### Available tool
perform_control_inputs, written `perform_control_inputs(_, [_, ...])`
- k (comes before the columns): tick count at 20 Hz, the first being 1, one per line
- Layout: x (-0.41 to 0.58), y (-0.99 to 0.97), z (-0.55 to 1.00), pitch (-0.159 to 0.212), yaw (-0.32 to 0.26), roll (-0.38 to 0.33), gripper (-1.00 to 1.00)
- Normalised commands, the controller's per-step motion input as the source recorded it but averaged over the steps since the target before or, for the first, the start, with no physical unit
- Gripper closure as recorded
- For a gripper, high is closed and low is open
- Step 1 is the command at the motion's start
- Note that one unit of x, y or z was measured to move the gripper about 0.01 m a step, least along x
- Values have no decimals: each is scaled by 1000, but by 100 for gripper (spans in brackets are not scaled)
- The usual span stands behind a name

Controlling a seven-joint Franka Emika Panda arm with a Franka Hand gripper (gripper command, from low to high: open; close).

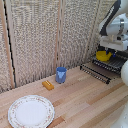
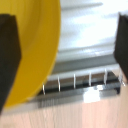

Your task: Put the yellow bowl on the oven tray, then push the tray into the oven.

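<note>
**Dish over rack, end effector directly above**

Exterior view. Arm enters from the exterior view's right; the end effector [image 1: 109, 46] hangs just above the yellow dish [image 1: 103, 55]. Dish sits on or just over the rack [image 1: 102, 70], the dark barred tray projecting toward the table's middle. I cannot tell from here whether the dish rests fully on the bars or is being carried. The oven is not clearly made out; the rack's far end is masked by the arm. Elsewhere on the table [image 1: 85, 100]: a blue cup [image 1: 61, 74], an orange block [image 1: 48, 85] just beside it, and a white plate [image 1: 31, 111] near the front edge, all well apart from the rack, so nothing crowds the placement.

Wrist view. Two dark fingers [image 2: 9, 55] stand at opposite edges of the picture, jaws spread wide. The dish [image 2: 35, 45] fills the side next to one finger; its rim seems to pass that finger, but whether the finger touches it is not visible, and the other finger is well clear. The rack's front bar [image 2: 82, 92] and short cross wires lie below, wood past them.

Judgement: placing step, at or near release. Next is the rise away from the dish and rack, then the grip on the rack's rim; a wide opening suits clearing the dish first.
</note>
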Motion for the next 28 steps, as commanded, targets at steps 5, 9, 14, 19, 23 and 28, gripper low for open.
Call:
perform_control_inputs(5, [46,379,693,167,126,-42,-100])
perform_control_inputs(9, [106,69,328,44,254,-129,-100])
perform_control_inputs(14, [-66,-89,64,-66,263,-188,-100])
perform_control_inputs(19, [-100,-88,20,-27,251,-235,-100])
perform_control_inputs(23, [-91,-58,0,29,233,-295,-100])
perform_control_inputs(28, [-95,6,-53,75,177,-360,-100])
